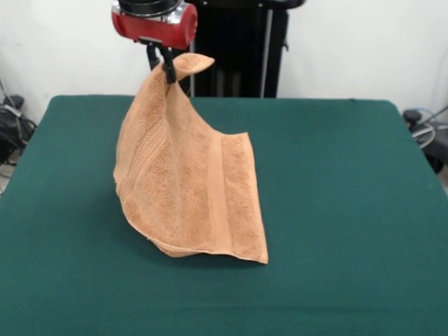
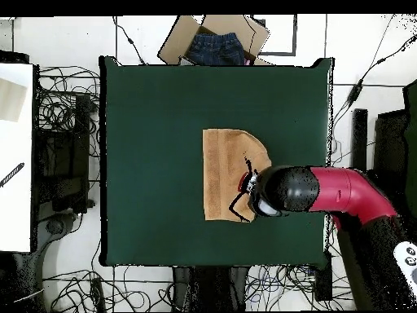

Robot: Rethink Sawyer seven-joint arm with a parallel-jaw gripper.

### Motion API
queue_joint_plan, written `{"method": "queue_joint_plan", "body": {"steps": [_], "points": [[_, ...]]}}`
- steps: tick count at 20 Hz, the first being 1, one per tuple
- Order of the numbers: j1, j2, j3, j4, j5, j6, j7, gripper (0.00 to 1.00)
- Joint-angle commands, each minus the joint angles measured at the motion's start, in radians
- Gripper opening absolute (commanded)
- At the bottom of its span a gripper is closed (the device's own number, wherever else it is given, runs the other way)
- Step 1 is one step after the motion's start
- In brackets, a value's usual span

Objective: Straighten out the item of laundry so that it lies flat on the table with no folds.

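Observation:
The light orange-tan terry towel [image 1: 185, 192] is lifted by one corner, which sticks up past the fingers. It hangs in a cone from the gripper, with its lower part resting folded on the dark green table [image 1: 336, 210]. A woven band runs down its right side. My gripper [image 1: 164, 64] is shut on the towel's top corner, high above the table's far middle. In the overhead view the towel [image 2: 224, 171] lies at the table's [image 2: 147, 130] middle, with the gripper [image 2: 244, 191] and red arm over its lower right part.
A cardboard box with blue jeans [image 2: 216, 45] lies past the table's top edge in the overhead view. Cables [image 2: 65, 106] cover the floor at the left and bottom. The black pedestal [image 1: 238, 49] stands behind the table.

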Motion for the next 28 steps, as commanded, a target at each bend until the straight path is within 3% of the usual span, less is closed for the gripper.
{"method": "queue_joint_plan", "body": {"steps": [1,8,14,17,22,28], "points": [[0.026,0.029,0.032,-0.016,0.013,0.024,-0.121,0.0],[0.019,0.112,0.02,-0.019,-0.014,-0.047,-0.111,0.0],[-0.009,0.216,-0.011,0.023,-0.068,-0.22,-0.061,0.0],[-0.005,0.192,-0.021,0.071,-0.067,-0.264,-0.012,0.0],[0.011,0.087,-0.014,0.122,-0.02,-0.226,0.005,0.0],[0.007,0.152,-0.027,0.101,-0.036,-0.258,-0.01,0.0]]}}
